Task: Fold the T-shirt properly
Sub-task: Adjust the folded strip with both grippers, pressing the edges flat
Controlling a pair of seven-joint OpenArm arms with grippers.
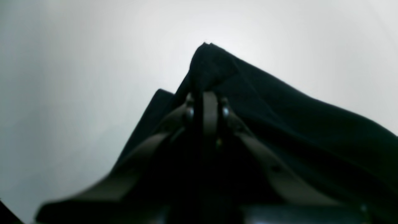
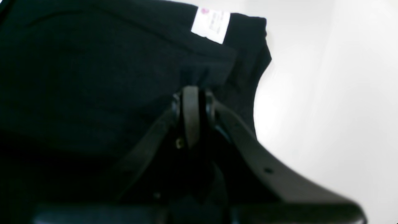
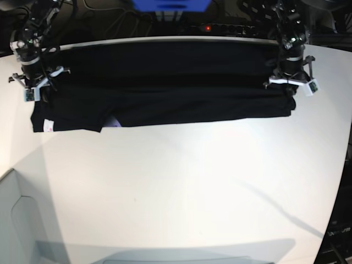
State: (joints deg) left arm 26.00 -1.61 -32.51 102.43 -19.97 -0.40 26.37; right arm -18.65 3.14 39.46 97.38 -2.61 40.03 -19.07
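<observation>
The T-shirt (image 3: 165, 88) lies spread as a long black band across the far side of the white table (image 3: 181, 187), stretched between both arms, its lower edge running roughly parallel to the table's far edge. Left gripper (image 1: 206, 93) is clamped on a bunched corner of black cloth, jaws pressed together with fabric peaking up just past the tips; in the base view this gripper (image 3: 290, 82) sits at the shirt's end on that view's right. Right gripper (image 2: 192, 93) is likewise pinched tight on a fold of the shirt, cloth gathered right at the fingertips; in the base view it (image 3: 34, 82) is at the end on that view's left. A small white tag (image 2: 210, 24) shows on the fabric just beyond the right gripper, also visible near the shirt's lower corner in the base view (image 3: 48, 126). A pale bluish patch (image 3: 113, 122) peeks out under the lower edge, near the tag end, too small to make out. Wrist views are blurred and dark, cloth detail hard to tell. Cables and dark equipment (image 3: 220, 25) sit behind the table's far edge.
</observation>
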